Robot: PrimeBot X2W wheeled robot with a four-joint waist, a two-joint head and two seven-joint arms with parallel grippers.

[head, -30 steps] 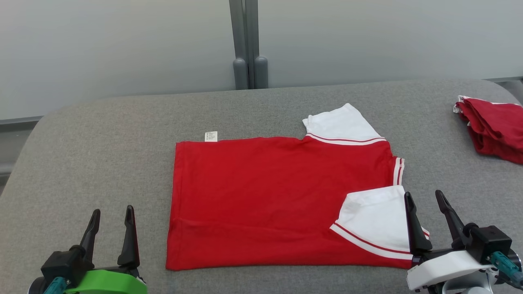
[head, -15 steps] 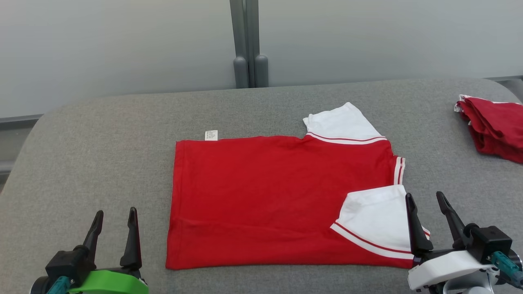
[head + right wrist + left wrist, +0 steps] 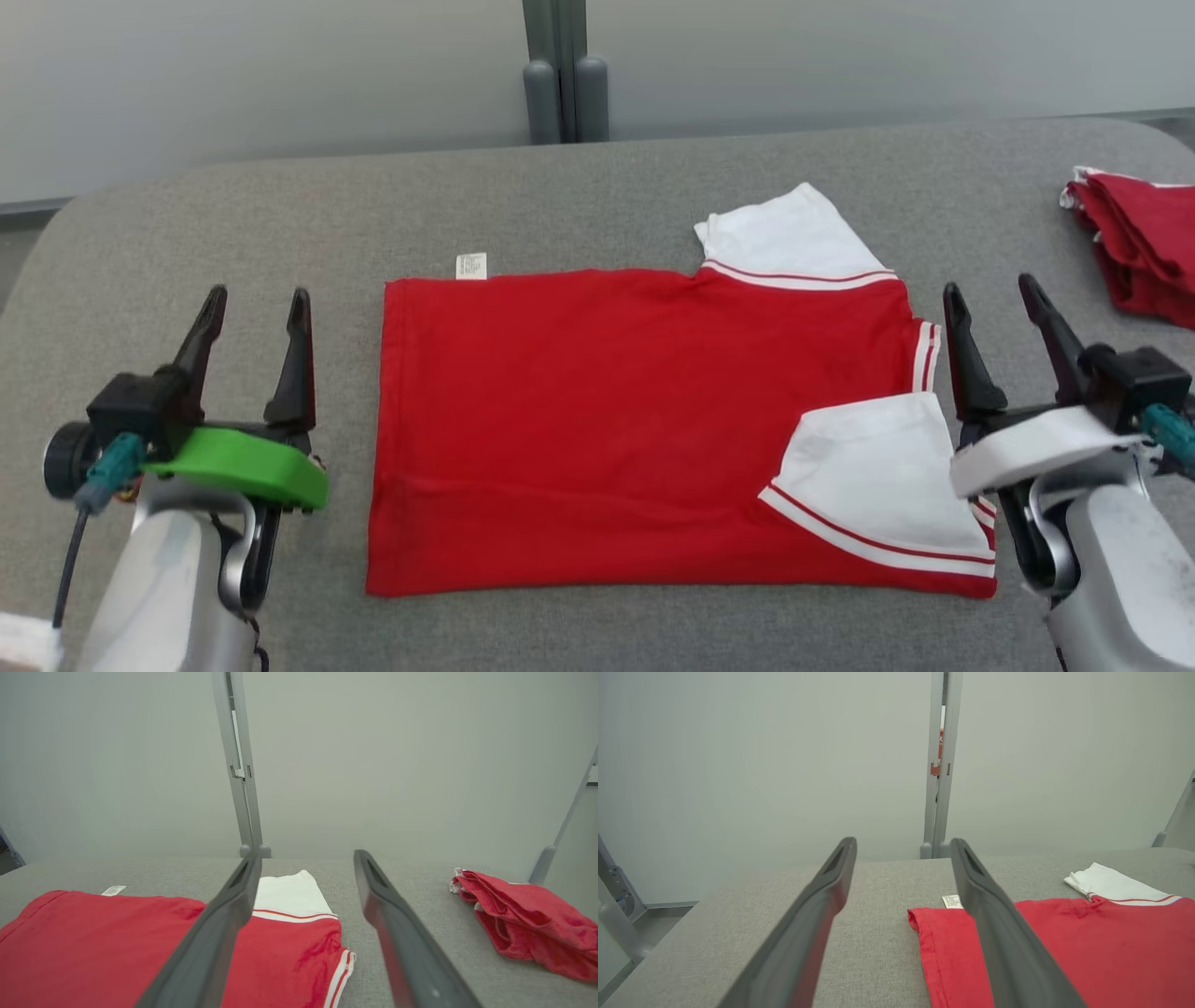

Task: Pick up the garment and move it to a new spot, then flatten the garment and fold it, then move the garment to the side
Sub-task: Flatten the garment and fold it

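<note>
Either side of the shirt, left claw and right claw gape empty; I'd pinch corners low, fold evenly.

The red garment is lying flat on the grey table, its near white sleeve folded in over the body, its far sleeve sticking out past the back edge.

The left gripper sits at lower left, jaws apart and empty, fingers pointing forward. The right gripper mirrors it at lower right, also spread and empty. The pale left forearm and right forearm rise from below.
</note>
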